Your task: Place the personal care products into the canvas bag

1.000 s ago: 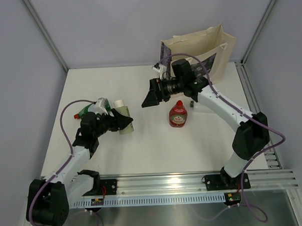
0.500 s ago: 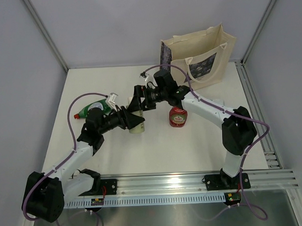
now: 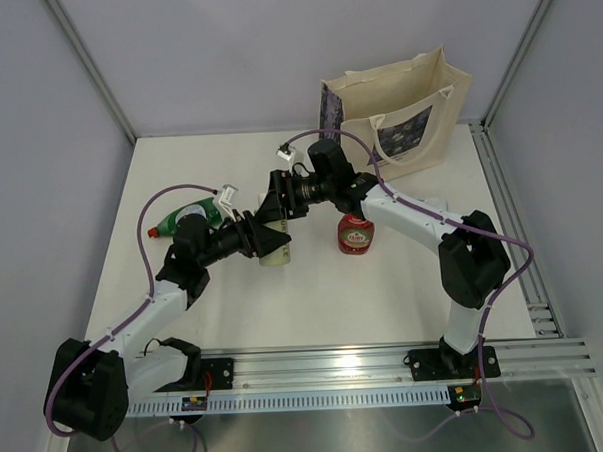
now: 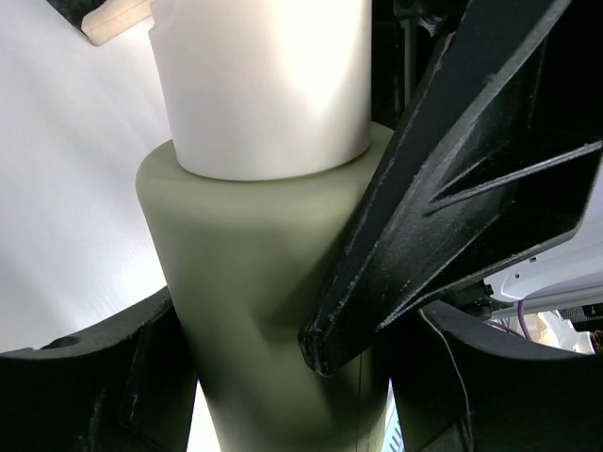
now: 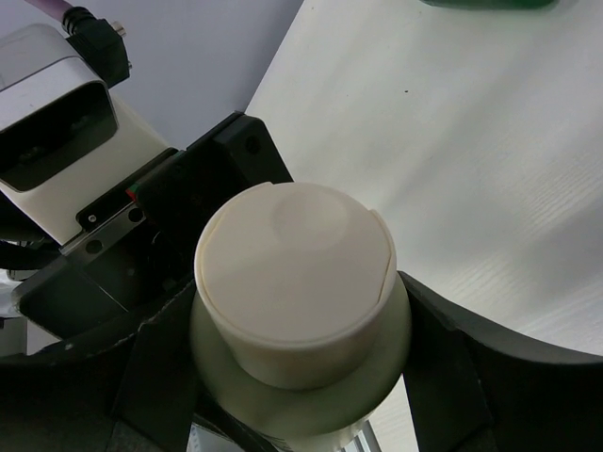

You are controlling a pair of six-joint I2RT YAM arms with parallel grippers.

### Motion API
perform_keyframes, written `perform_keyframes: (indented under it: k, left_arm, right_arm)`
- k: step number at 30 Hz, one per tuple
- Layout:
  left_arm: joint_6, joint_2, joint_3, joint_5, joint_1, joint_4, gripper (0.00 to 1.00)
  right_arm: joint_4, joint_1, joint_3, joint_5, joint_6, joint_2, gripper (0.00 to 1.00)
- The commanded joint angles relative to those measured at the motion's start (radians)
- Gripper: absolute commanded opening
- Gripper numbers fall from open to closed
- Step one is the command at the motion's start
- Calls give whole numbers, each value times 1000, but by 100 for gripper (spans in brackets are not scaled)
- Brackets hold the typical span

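The pale-green cylinder bottle (image 3: 275, 253) with a white cap is held off the table mid-left. My left gripper (image 3: 260, 240) is shut on its body, which fills the left wrist view (image 4: 254, 282). My right gripper (image 3: 273, 209) is closed on its upper body from the cap end, and the cap (image 5: 292, 273) faces the right wrist camera. One right finger (image 4: 452, 188) crosses the bottle's side. The squat red bottle (image 3: 355, 234) stands on the table right of them. The green bottle with red cap (image 3: 186, 219) lies at the left. The canvas bag (image 3: 396, 102) stands at the back right.
White enclosure walls with metal corner posts (image 3: 90, 70) surround the table. An aluminium rail (image 3: 388, 367) runs along the near edge. The right arm (image 3: 421, 216) stretches across between the bag and the red bottle.
A second ago the right gripper was apart near the bag. It has swung left onto the bottle while the left gripper carried the bottle rightward. Little has moved in the last half second.
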Motion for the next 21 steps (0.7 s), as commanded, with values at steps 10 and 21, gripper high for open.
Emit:
perform_keyframes:
  k: [10,21]
  left_arm:
    - [49,-77,98,-37,-11,44,99]
    - [131,-152,94,-71,-10,-91,99]
  right_arm:
    - [58,19,45,-194,-58,-26,0]
    - [-27,-135,201,-217,-93,-21,0]
